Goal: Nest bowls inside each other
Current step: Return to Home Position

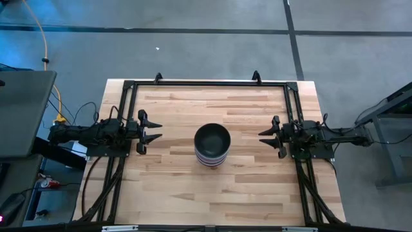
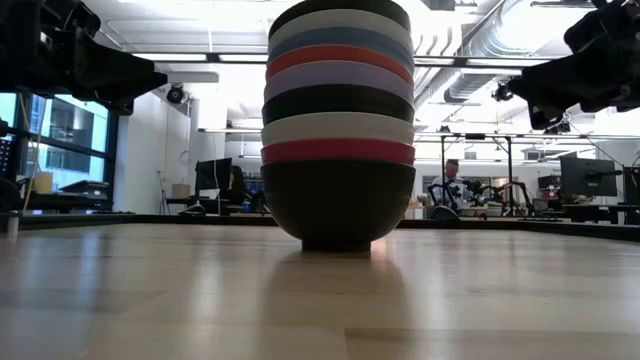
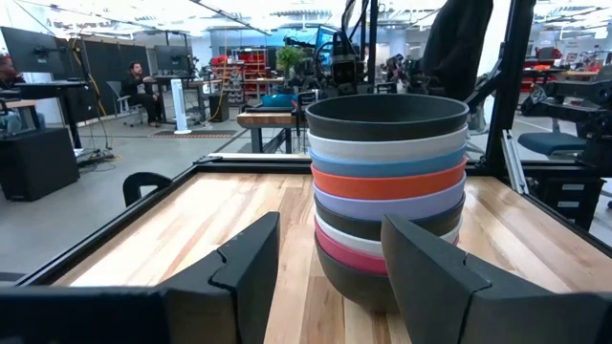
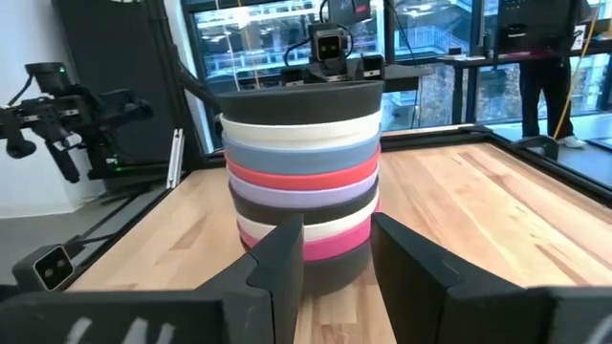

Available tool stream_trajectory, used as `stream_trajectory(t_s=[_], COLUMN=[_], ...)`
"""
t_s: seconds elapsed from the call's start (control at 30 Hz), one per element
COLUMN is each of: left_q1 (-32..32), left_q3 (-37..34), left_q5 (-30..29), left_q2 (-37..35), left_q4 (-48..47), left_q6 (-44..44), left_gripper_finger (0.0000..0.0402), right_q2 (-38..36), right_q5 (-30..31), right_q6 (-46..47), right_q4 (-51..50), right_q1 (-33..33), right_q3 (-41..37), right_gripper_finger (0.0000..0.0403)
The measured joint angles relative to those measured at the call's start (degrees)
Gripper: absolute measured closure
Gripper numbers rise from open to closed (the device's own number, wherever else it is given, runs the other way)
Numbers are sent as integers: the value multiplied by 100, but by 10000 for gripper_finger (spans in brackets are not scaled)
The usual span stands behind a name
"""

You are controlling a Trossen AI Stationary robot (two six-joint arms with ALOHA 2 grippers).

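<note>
Left hand (image 1: 156, 131), right hand (image 1: 262, 138) both part open, flanking bowl stack (image 1: 212, 144) on table (image 1: 257, 187), not touching.

Pretty clearly a robotics lab on an open workshop floor. Well beyond the left gripper (image 3: 330, 229), a person (image 3: 137, 88) is seated among desks and a monitor (image 3: 33, 53). Past the right gripper (image 4: 337, 227), another robot arm (image 4: 67, 105) and big windows (image 4: 430, 57) are seen. Exposed ducting (image 2: 480, 70) is hung overhead.
</note>
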Motion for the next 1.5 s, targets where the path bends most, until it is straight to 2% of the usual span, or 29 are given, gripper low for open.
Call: stream_trajectory(t_s=[1.5], left_q1=[-1], left_q3=[-1], left_q5=[-2], left_q2=[0], left_q4=[-1], left_q6=[0], left_gripper_finger=[229], right_q2=[0], right_q5=[-17], right_q6=[-169], right_q4=[-2], right_q1=[2], right_q3=[0], right_gripper_finger=[289])
